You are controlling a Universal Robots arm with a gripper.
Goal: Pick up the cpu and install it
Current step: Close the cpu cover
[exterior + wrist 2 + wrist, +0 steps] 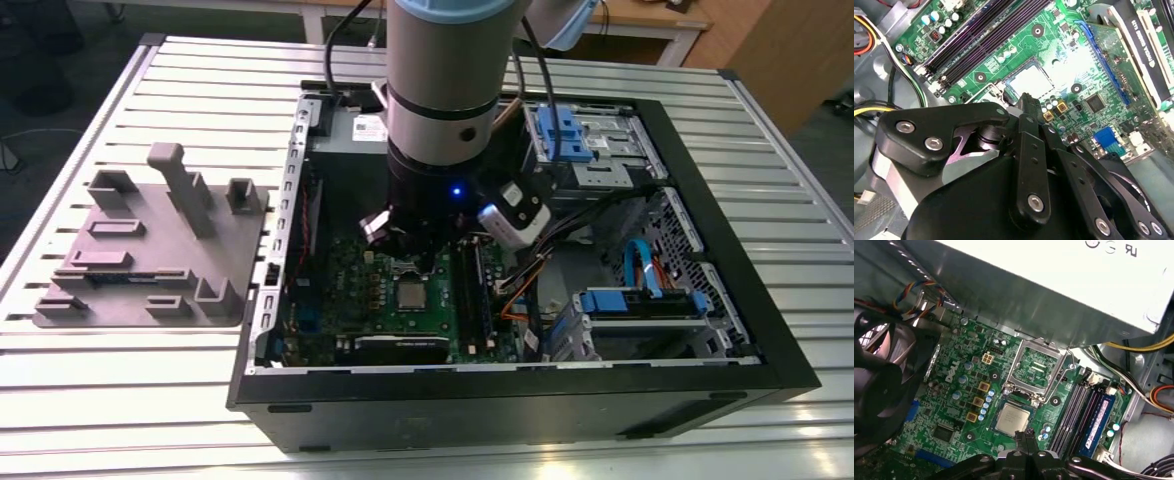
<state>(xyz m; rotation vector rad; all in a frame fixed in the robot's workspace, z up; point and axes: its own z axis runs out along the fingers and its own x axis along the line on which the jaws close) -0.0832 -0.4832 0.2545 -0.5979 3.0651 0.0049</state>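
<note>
The cpu (410,294) is a small silvery square lying flat in the socket of the green motherboard (350,300) inside the open computer case. It also appears in both wrist views (1013,419) (1030,80). The socket's metal load frame (1036,365) stands flipped open beside it. My gripper (422,264) hangs just above the cpu without touching it. Its black fingertips (1029,434) are pressed together with nothing between them, and they point down at the chip's edge (1026,98).
A grey fixture tray (147,250) with plastic blocks lies on the slatted table at the exterior view's left. Inside the case are a black fan (879,375), memory slots (1079,415), loose cables (527,290), a power supply (1054,285) and blue drive brackets (641,300).
</note>
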